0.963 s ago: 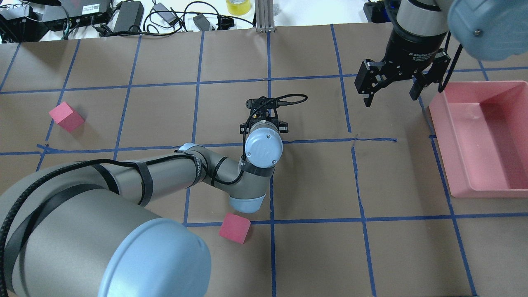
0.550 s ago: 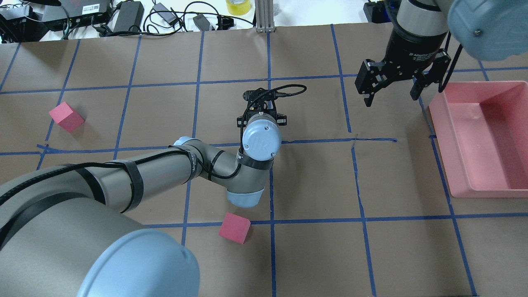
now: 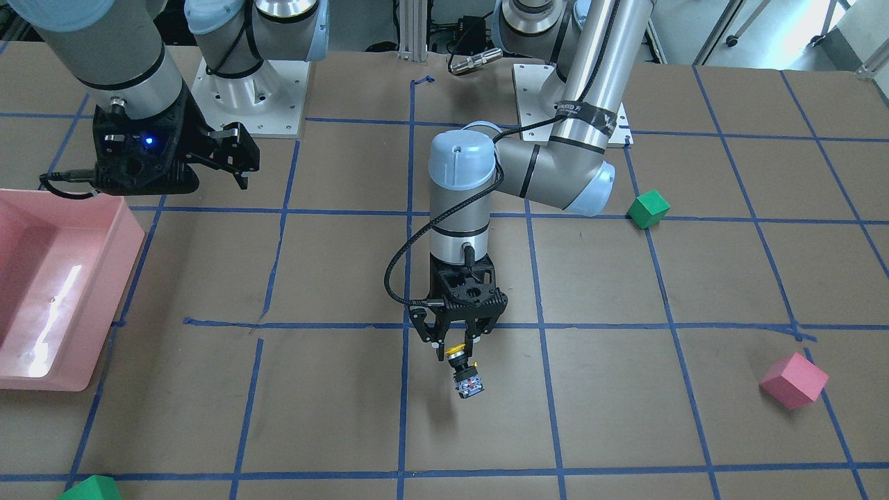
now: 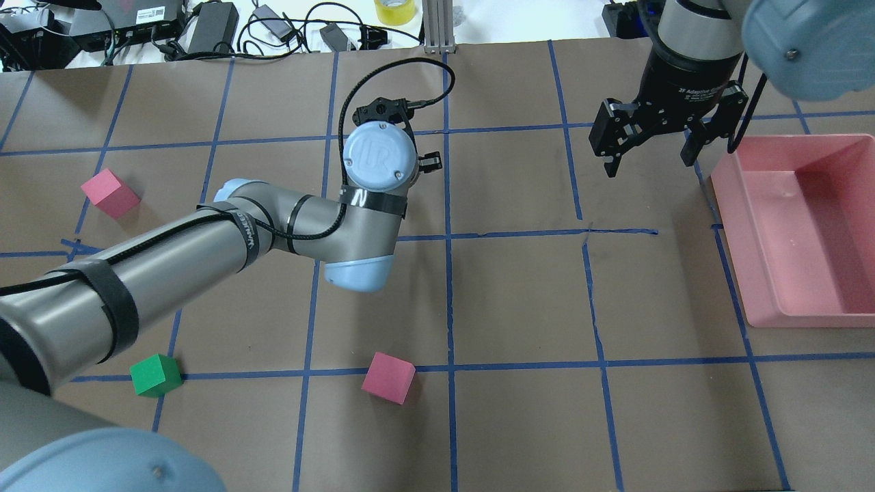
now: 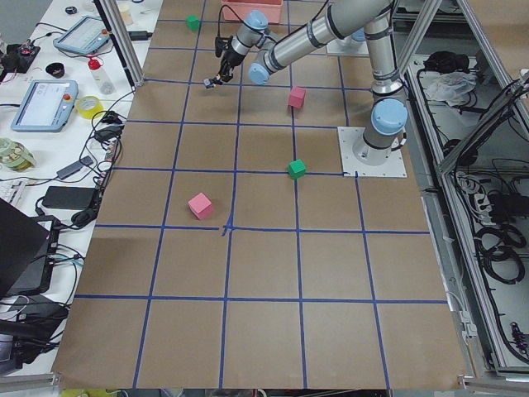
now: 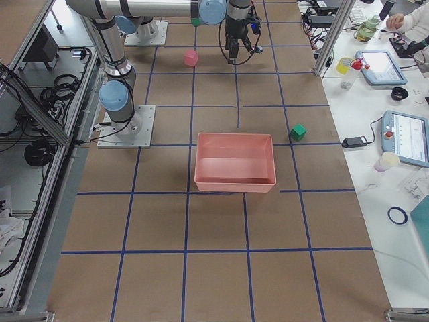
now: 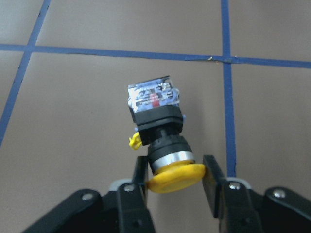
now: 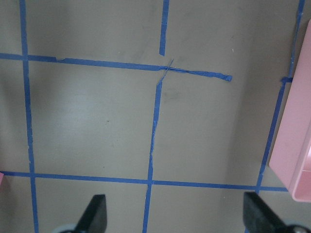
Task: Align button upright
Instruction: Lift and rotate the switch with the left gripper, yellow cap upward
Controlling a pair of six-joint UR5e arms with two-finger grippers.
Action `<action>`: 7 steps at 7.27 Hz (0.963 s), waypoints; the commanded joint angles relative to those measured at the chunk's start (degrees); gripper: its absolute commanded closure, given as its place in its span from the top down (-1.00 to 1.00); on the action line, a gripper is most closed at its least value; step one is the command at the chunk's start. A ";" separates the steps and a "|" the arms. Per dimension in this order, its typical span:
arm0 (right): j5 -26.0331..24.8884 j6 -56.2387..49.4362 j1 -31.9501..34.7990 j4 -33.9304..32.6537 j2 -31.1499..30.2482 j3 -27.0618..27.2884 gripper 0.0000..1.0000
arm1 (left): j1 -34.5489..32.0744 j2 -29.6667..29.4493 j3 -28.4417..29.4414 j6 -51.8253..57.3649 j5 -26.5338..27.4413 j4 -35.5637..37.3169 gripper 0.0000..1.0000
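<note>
The button has a yellow cap, a black collar and a black-and-silver base. My left gripper is shut on the yellow cap, with the base pointing down at the table and slightly tilted. In the front-facing view the button hangs below the left gripper, well above the table. In the overhead view the left wrist hides the button. My right gripper is open and empty, hovering at the far right beside the bin; it also shows in its wrist view.
A pink bin stands at the right edge. Two pink cubes and a green cube lie on the left half. Another green cube lies at the far edge. Cables and boxes line the far table edge.
My left arm has risen and moved a little toward the far edge in the overhead view. The green cube has come into sight. The right arm has not moved.
</note>
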 commanded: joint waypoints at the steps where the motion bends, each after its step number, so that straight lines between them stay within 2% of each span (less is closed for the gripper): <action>1: -0.11 0.00 0.00 0.00 0.00 0.00 1.00 | 0.70 3.29 7.61 -9.96 -7.36 -25.97 -0.68; 2: -0.19 -0.09 0.00 0.00 0.00 0.00 1.00 | 0.87 3.30 9.21 -16.35 -12.19 -31.63 -0.68; 4: -0.28 0.00 0.00 0.00 0.00 0.09 1.00 | 3.85 2.08 8.44 -30.95 -27.80 -32.39 -0.68; 6: -0.11 0.00 0.00 0.00 0.00 0.00 1.00 | 7.36 0.85 6.60 -34.41 -37.49 -32.48 -0.66; 7: -0.19 0.00 0.00 0.00 0.00 0.00 1.00 | 8.34 -0.20 5.89 -34.52 -40.42 -32.48 -0.66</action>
